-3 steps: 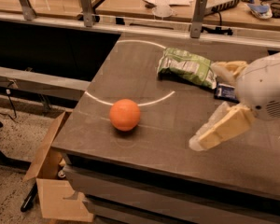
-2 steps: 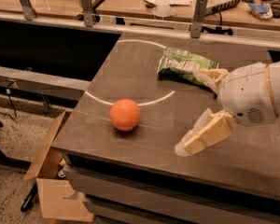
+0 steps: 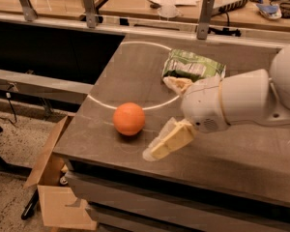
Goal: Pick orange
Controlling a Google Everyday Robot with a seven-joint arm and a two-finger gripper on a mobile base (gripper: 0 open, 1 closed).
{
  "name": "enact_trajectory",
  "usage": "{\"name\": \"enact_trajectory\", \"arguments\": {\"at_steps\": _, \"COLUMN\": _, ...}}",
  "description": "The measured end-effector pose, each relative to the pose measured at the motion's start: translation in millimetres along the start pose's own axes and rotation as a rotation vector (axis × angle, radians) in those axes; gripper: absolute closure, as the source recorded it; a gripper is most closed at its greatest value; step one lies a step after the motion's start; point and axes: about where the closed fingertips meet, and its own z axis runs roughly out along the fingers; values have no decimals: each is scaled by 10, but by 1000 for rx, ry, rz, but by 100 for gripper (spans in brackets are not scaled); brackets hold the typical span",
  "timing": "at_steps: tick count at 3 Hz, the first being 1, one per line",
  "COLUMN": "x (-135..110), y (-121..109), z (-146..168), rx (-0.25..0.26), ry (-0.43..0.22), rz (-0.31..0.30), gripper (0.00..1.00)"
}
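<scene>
1. Camera view: the gripper [image 3: 159, 117] hangs just right of the orange [image 3: 129, 119], its fingers spread wide and holding nothing. I judge that a finger nudging the round fruit could roll it left, off the table [image 3: 135, 71].
2. The orange is smooth and evenly coloured. It sits on the table's near-left part, apart from the green bag [image 3: 193, 65].

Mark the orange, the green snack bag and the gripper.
orange [image 3: 129, 119]: camera view, middle of the fruit's front.
green snack bag [image 3: 193, 65]: camera view, centre of its top face.
gripper [image 3: 159, 117]: camera view, midway between its open fingertips, close beside the orange.
</scene>
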Motion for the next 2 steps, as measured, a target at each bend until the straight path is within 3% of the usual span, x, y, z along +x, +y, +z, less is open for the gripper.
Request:
{"name": "enact_trajectory", "arguments": {"at_steps": 1, "x": 12, "y": -26, "z": 268, "rx": -3, "ry": -6, "rz": 1, "gripper": 0}}
{"name": "enact_trajectory", "arguments": {"at_steps": 2, "x": 61, "y": -26, "z": 515, "rx": -24, "ry": -23, "rz": 55, "gripper": 0}}
